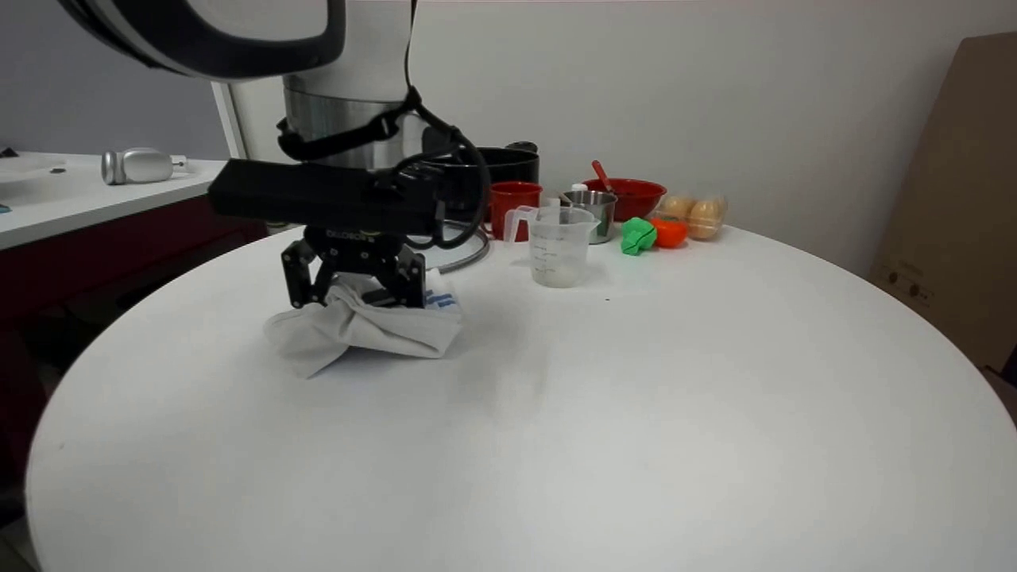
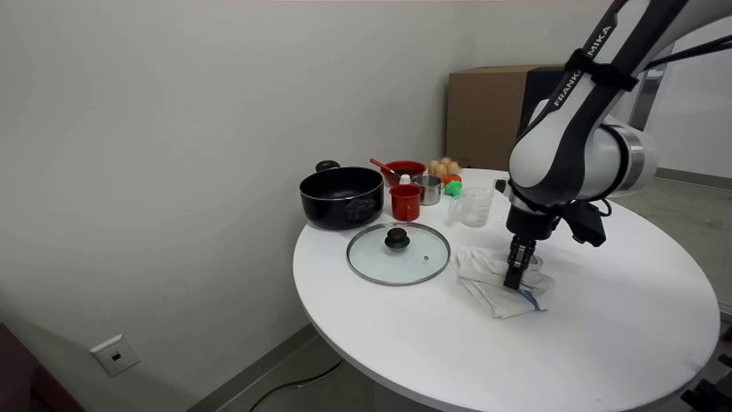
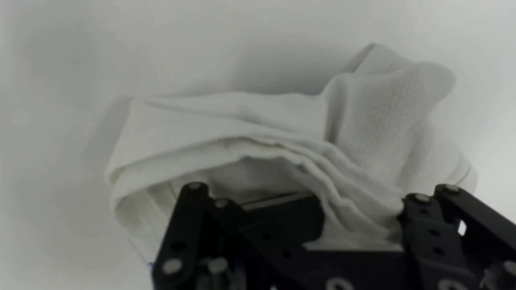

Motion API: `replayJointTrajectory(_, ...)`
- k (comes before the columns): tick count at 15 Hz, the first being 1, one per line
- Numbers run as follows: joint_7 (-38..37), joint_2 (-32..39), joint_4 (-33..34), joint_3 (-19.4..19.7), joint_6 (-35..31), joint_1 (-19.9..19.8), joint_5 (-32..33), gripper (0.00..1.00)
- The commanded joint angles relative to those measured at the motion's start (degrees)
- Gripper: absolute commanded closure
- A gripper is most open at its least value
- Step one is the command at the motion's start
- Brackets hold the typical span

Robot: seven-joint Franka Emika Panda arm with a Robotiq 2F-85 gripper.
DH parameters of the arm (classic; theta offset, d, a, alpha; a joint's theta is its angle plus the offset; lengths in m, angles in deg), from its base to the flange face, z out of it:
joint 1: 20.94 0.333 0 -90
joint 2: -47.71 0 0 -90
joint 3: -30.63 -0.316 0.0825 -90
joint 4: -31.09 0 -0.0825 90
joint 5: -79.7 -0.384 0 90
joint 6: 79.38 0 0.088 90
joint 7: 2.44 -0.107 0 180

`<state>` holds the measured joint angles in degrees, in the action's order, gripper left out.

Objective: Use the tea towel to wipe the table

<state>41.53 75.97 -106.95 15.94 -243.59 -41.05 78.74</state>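
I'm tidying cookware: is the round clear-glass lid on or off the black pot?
Off: in an exterior view, the round clear-glass lid lies knob-up on the round white table, beside the open-topped black pot.

Both exterior views stand back, looking down across the white table (image 1: 675, 413) toward pale wall (image 2: 200, 143), sharing arm (image 2: 546, 151) and towel (image 1: 393, 330); the wrist view peers down, right above that towel!
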Motion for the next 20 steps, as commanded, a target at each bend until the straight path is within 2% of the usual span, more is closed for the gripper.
replayJointTrajectory(1, 0.8, 1.2, 0.8, 0.2, 0.0, 1.1, 0.7, 1.00)
replayJointTrajectory(5, 0.9, 0.8, 1.9, 2.2, 0.1, -1.0, 0.2, 1.00)
replayJointTrajectory(13, 0.0, -0.2, 4.6, 9.3, -0.3, -6.4, 0.0, 1.00)
replayJointTrajectory(17, -0.6, 0.2, 4.6, 10.1, -0.4, -5.6, 0.4, 1.00)
replayJointTrajectory(20, -0.7, 0.3, 3.7, 9.1, -0.7, -3.7, 0.8, 1.00)
